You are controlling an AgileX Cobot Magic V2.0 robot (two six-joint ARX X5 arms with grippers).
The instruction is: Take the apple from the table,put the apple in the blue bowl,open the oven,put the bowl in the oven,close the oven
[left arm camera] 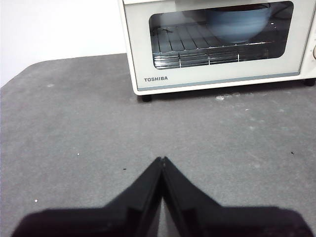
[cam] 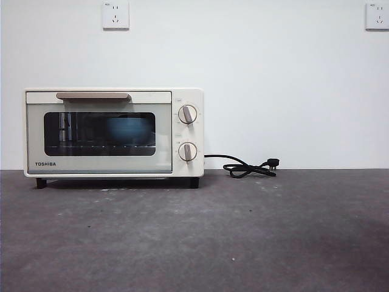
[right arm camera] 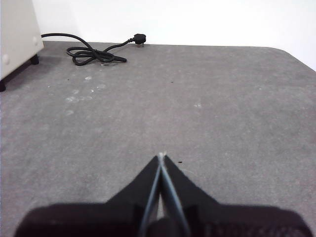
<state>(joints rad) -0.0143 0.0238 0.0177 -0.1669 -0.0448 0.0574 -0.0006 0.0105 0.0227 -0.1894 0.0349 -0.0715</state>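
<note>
1. Blue bowl point(cam: 129, 129) inside the oven point(cam: 113, 132), sitting on the wire rack point(left arm camera: 197, 52) behind the dark glass window point(cam: 99, 134).
2. Apple not to be seen; top of the bowl cut off by the window's edge in the left wrist view.
3. Oven door shut, beige handle point(cam: 92, 95) across the top, two round knobs point(cam: 187, 114) on the side, one above the other.
4. Oven on the grey table point(cam: 243, 243), close to the white wall point(cam: 273, 79), toward one side in the front view.
5. Black cord point(cam: 246, 167) curled up on the table just beside the oven, plug lying loose at its end.
6. Left gripper point(left arm camera: 162, 159) low over the table, well apart from the oven door, tips pressed together, holding nothing.
7. Right gripper point(right arm camera: 161, 156) over bare table, far from the cord, tips pressed together too, holding nothing.
8. Two wall sockets point(cam: 115, 15) up high.
</note>
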